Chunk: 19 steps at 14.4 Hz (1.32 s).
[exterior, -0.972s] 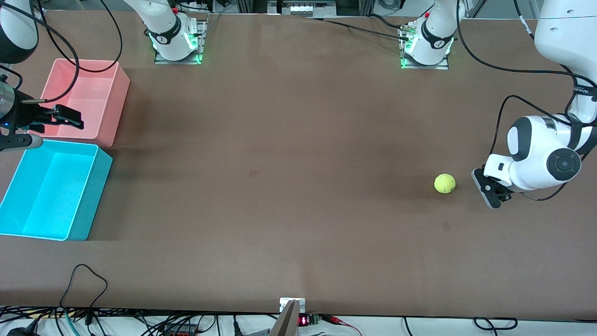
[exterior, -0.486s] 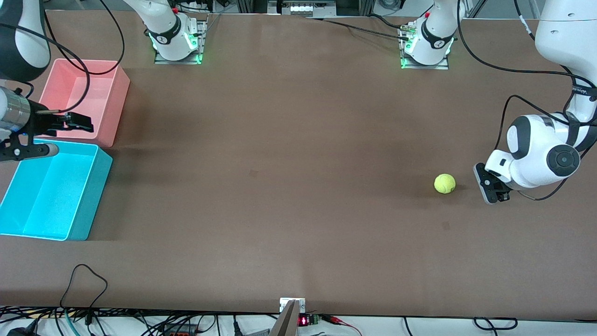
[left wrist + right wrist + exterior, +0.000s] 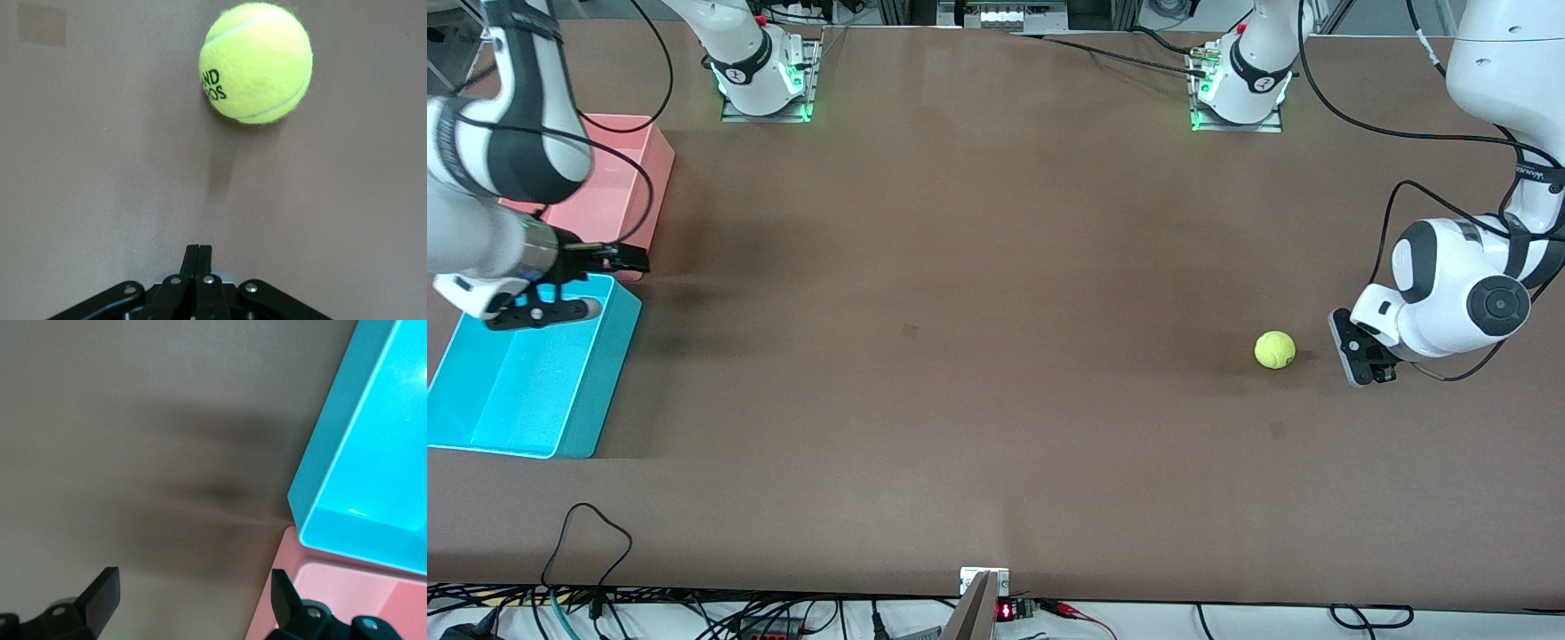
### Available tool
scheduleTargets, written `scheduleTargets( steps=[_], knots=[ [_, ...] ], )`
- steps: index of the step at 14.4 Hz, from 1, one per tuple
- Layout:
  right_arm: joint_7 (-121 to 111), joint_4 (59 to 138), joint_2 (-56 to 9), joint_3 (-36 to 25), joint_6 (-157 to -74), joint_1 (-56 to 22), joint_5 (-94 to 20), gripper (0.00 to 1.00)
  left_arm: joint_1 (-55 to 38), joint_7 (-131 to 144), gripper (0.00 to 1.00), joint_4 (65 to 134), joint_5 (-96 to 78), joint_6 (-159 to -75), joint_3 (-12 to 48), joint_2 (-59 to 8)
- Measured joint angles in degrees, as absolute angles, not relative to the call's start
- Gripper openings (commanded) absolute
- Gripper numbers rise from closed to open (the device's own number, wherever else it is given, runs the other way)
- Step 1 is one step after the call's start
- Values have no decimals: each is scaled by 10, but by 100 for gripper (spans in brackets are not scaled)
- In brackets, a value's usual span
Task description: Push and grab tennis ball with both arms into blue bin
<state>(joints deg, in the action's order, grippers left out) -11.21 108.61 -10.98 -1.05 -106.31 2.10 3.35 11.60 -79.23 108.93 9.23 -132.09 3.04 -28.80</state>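
Front view: brown table [image 3: 978, 267], tennis ball [image 3: 1274, 349] just beside closed, empty left gripper [image 3: 1356, 351]. Ball lettering partly reads "ND". Right gripper [image 3: 618, 260], jaws wide apart, empty, over pink bin [image 3: 660, 178] beside blue bin [image 3: 596, 382].

Tennis ball [image 3: 256, 63] near closed left hand [image 3: 197, 257]

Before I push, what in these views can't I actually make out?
- Ball lettering: the tennis ball shows only part of its print in the left wrist view; the rest curves out of sight. Too small in the front view.
- Pink bin: the right arm covers much of it in the front view; cut by the edge in the right wrist view.
- Blue bin: the right gripper hangs over its corner.
- Left gripper: its tips hide under the wrist in the front view.
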Motion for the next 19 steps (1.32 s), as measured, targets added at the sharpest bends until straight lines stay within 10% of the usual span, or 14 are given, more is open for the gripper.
scheduleTargets(
  steps=[8, 19],
  knots=[
    [-120, 1224, -147, -11, -1254, 22, 34, 100, 139, -799, 0, 1088, 92, -1327, 29, -305],
    [-139, 1222, -184, -13, -1276, 30, 34, 100, -18, -653, 0, 1069, 92, -1326, 104, -332]
  ],
)
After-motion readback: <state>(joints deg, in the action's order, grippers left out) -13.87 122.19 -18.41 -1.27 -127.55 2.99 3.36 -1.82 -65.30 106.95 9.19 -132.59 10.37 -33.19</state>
